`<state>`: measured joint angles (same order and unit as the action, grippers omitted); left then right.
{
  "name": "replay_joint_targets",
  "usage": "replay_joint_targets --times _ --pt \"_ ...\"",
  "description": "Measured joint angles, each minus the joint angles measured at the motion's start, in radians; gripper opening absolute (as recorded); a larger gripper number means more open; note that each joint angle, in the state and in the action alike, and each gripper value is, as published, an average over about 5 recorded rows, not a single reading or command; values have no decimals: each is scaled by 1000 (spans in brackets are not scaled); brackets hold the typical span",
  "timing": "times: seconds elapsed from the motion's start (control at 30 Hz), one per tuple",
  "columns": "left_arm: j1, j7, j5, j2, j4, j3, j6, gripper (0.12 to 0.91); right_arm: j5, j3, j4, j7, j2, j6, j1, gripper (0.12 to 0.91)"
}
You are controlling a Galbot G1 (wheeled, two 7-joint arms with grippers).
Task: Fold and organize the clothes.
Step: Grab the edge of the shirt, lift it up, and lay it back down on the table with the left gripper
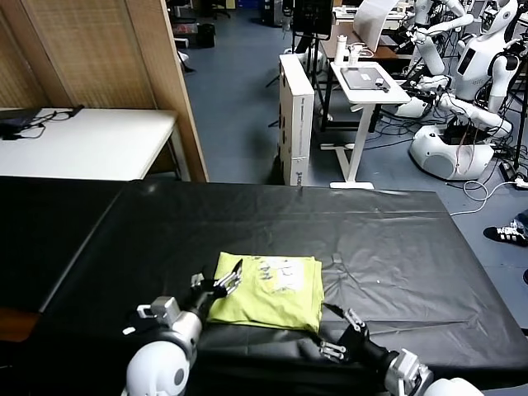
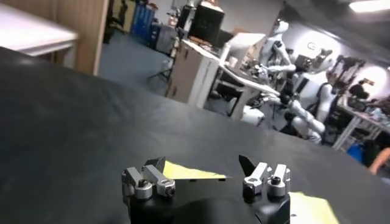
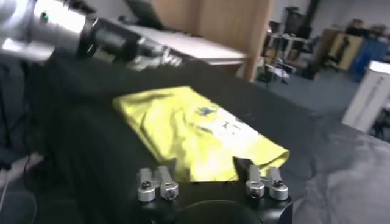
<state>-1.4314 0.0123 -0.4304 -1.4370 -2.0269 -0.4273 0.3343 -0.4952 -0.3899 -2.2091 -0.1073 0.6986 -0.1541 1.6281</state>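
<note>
The lime yellow-green T-shirt point(image 1: 268, 290) lies folded into a flat rectangle on the black table point(image 1: 396, 247), near its front edge. A pale print shows on top. My left gripper point(image 1: 225, 283) is open and empty, its fingers level with the shirt's left edge. In the left wrist view point(image 2: 203, 165) a strip of the shirt point(image 2: 186, 172) shows between the fingers. My right gripper point(image 1: 327, 328) is open and empty, just off the shirt's front right corner. In the right wrist view point(image 3: 206, 165) the shirt point(image 3: 195, 125) lies just beyond the fingertips, with the left arm point(image 3: 91, 33) behind.
Black cloth covers the whole table. Behind it stand a white table point(image 1: 91, 140) at the far left, a wooden panel point(image 1: 165, 74), a tall white box point(image 1: 295, 115), a small white stand point(image 1: 367, 82) and other white robots point(image 1: 470, 82).
</note>
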Motion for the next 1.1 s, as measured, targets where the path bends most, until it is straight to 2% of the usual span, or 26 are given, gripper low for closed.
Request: replay_joint_targets --times 0.17,0.5,1.0,1.1 --pt "-41 -21 4 -17 19 -36 -53 907 -105 -18 -13 31 13 -36 -29 907" --pt "-66 -42 -5 -44 55 -54 -93 907 -181 -29 -11 54 19 -47 -72 907" --pt "-56 -52 -6 -76 108 -29 -120 903 -192 -44 -16 54 12 -46 -77 907" --pt "-54 -52 -12 -79 112 -26 -120 853 -191 -42 -15 52 13 -46 -79 907"
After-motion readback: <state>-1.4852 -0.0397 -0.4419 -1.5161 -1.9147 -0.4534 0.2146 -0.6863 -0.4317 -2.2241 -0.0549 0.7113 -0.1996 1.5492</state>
